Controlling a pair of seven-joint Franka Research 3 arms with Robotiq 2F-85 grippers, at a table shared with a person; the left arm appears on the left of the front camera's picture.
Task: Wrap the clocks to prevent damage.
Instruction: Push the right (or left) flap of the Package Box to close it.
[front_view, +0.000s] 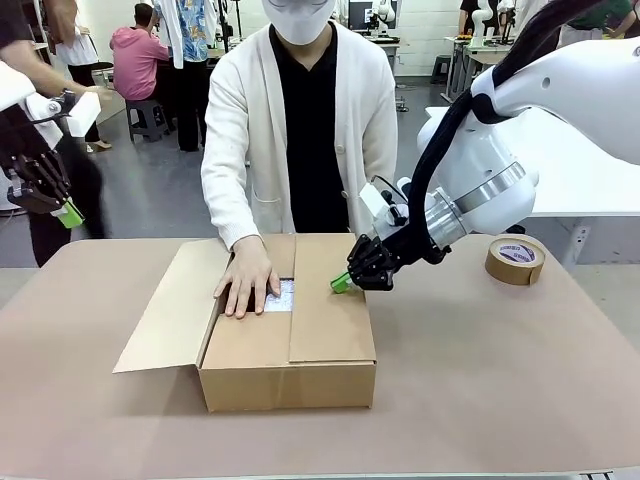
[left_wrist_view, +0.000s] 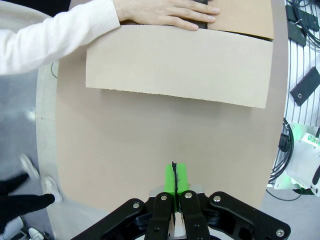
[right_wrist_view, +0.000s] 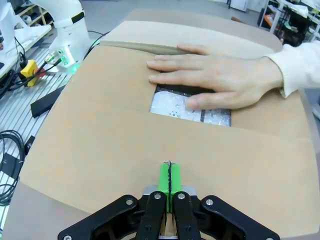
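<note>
Brown cardboard box (front_view: 290, 385): folded flaps (front_view: 330, 300) and the person's hand (front_view: 245, 283) cover nearly everything inside. Just a patch of bubbly clear wrap (right_wrist_view: 170, 107) peeks through the gap, whatever's beneath it impossible to tell. Left wrist view's top edge crops the box.

On the table (front_view: 500, 400) the box (front_view: 330, 325) lies central, a hand (front_view: 247, 285) on it, tape roll (front_view: 502, 268) to its right.

White rounded arms (front_view: 590, 90), black cables (front_view: 468, 108), black jaws, green pads (right_wrist_view: 164, 179), silver screws (right_wrist_view: 157, 196)
</note>
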